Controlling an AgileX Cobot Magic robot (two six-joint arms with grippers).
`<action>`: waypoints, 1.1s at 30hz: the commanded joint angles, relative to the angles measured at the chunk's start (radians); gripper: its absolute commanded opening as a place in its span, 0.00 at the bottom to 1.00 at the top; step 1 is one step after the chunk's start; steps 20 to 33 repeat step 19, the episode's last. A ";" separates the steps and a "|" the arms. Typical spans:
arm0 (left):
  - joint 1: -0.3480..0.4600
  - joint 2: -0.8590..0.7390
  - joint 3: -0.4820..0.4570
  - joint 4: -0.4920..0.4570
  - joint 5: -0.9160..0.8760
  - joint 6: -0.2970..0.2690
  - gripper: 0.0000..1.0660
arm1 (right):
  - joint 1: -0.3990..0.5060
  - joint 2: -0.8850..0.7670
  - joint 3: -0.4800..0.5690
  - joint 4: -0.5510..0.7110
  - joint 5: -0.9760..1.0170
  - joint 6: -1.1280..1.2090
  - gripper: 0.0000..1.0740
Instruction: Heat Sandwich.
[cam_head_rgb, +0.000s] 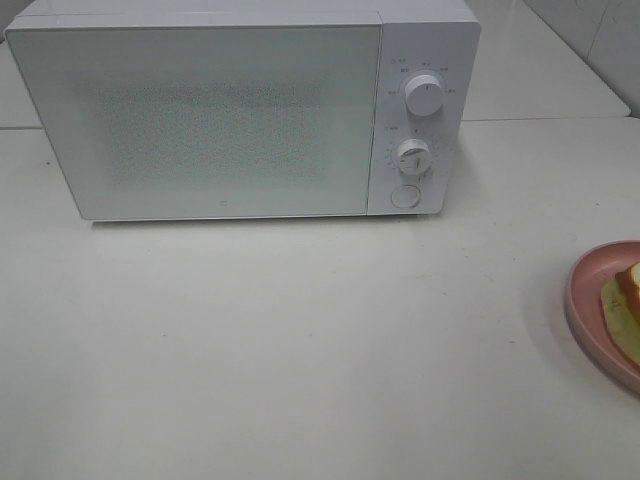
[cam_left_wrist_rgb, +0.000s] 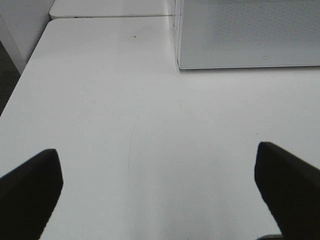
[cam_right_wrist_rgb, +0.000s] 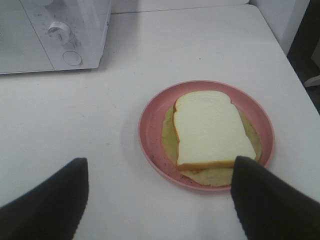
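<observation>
Sandwich lies on pink plate at the table's right edge. Microwave door closed. Left claw wide, empty; right claw wide, empty.

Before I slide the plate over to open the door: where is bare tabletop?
The broad table in front of the microwave is bare, bounded on the right by the pink plate with the sandwich. Only that right edge is crowded.
</observation>
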 joint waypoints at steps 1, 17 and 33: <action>0.003 -0.027 0.004 -0.010 -0.006 0.001 0.93 | -0.005 -0.024 0.002 -0.003 -0.009 -0.008 0.71; 0.003 -0.027 0.004 -0.010 -0.006 0.001 0.93 | -0.005 -0.024 0.002 -0.003 -0.009 -0.008 0.71; 0.003 -0.027 0.004 -0.010 -0.006 0.001 0.93 | -0.005 -0.024 0.002 -0.003 -0.009 -0.008 0.71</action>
